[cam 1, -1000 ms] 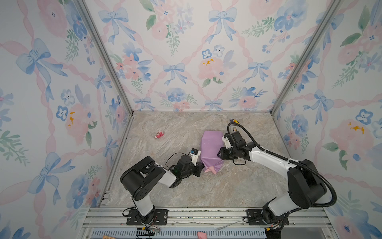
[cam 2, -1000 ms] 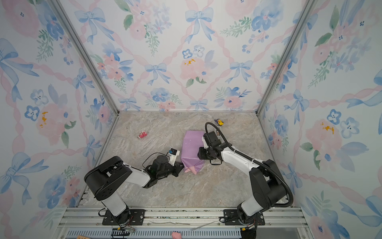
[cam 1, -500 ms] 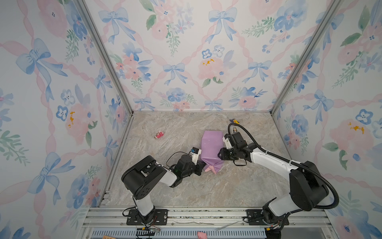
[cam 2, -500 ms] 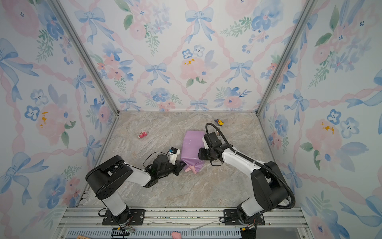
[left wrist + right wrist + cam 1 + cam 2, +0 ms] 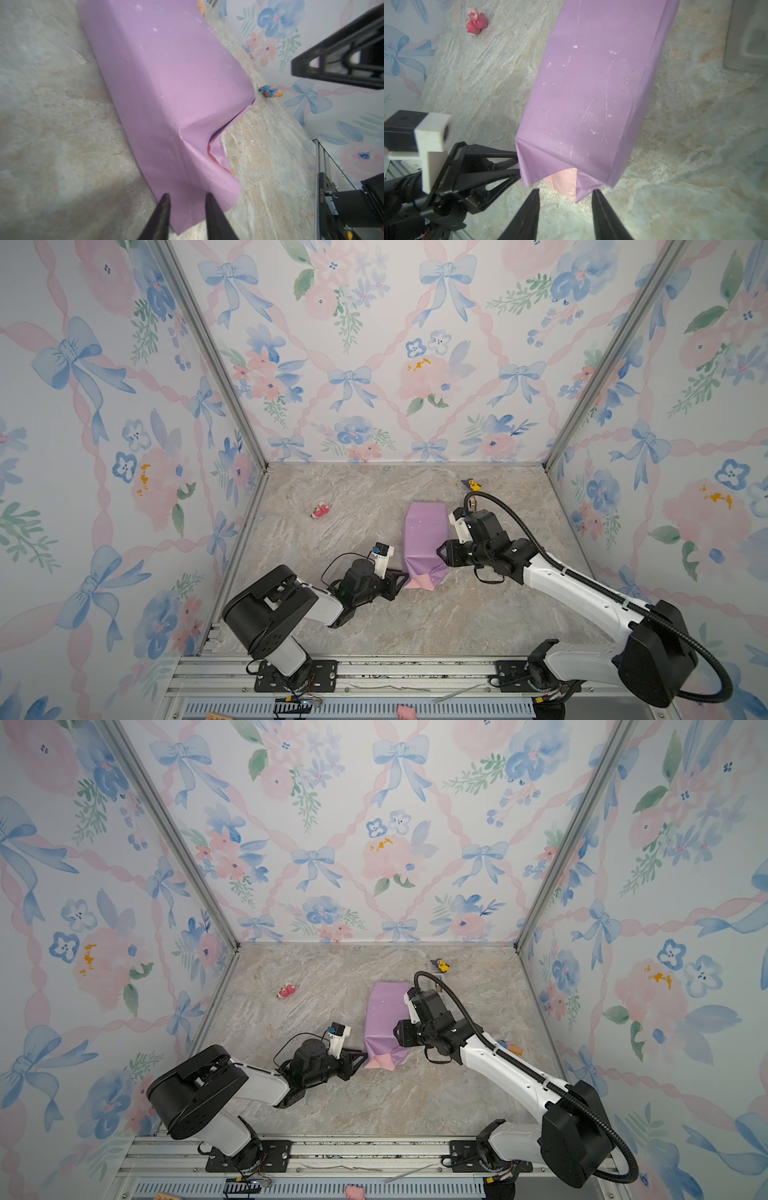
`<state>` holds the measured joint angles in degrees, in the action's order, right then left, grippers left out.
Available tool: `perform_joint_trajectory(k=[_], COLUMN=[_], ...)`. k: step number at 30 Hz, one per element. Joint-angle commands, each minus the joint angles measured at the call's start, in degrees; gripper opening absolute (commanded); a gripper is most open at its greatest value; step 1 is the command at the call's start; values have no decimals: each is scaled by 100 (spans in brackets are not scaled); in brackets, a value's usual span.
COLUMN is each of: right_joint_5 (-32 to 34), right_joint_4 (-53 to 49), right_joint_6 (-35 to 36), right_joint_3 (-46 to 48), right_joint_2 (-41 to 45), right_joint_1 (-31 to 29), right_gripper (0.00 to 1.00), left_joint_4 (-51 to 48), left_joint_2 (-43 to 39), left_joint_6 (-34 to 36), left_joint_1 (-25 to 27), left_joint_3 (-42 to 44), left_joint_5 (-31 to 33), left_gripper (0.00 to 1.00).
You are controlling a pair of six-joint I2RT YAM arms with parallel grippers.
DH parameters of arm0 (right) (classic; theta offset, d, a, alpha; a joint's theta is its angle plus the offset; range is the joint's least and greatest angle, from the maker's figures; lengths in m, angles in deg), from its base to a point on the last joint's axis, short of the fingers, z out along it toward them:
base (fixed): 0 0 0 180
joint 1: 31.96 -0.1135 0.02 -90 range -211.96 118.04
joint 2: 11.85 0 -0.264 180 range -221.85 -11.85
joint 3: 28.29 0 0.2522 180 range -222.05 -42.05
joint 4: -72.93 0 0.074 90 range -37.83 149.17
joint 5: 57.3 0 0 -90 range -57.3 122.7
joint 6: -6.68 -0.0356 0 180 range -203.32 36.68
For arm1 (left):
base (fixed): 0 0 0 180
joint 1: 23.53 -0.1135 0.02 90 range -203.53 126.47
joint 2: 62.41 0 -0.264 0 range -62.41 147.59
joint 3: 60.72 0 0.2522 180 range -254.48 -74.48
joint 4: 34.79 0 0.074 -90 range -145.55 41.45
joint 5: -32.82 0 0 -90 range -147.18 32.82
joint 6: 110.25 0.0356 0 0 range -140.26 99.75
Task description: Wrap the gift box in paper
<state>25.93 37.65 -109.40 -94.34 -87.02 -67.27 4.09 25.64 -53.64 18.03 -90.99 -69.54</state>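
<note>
You are at the end-folding step. The paper (image 5: 424, 537) is already round the gift box as a lilac sleeve lying lengthwise on the tabletop (image 5: 374, 626), and the box is hidden inside it.

At the sleeve's near end the flaps hang loose, and the pink inner face (image 5: 562, 180) shows in the opening. Your left claw (image 5: 187, 200) sits at that end's left corner, spread a little; its tips touch the side crease but pinch nothing. Your right claw (image 5: 565, 192) hovers just short of the same end, also spread, holding nothing.

Next, I judge, you should press the side flaps in, fold the lower flap up and tape it. Farther along, the sleeve's top lies smooth. Beside its far end, on the right, sits what looks like the grey tape dispenser (image 5: 749, 37).
</note>
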Motion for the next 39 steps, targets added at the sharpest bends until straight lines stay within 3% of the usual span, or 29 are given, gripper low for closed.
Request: perform_joint_trajectory(k=[1,5,9,15,22,36,39], right_joint_5=[229,452,308,233,124,110,93], right_joint_4=[-167,-369,-298,-351,-284,-250,-244], right_joint_6=[20,50,102,208,249,262,258], right_joint_3=[-315,-589,-622,-582,-525,-454,-451], right_joint_2=[-446,-940,-1210,-1429,-1498,-1491,-1457], right_joint_1=[46,169,308,351,411,428,428], right_gripper=[47,48,47,47,46,44,44], left_joint_4=[-135,-841,-1359,-1379,-1379,-1380,-1386], left_joint_2=[-482,-1018,-945,-127,351,1010,1056], left_joint_6=[-313,-440,-289,-221,-127,264,296], left_joint_1=[5,71,58,18,10,-12,12], left_joint_3=[213,120,-263,-806,-902,-1193,-1267], left_joint_5=[270,866,1076,651,866,1008,1056], left_gripper=[56,71,73,70,56,45,31])
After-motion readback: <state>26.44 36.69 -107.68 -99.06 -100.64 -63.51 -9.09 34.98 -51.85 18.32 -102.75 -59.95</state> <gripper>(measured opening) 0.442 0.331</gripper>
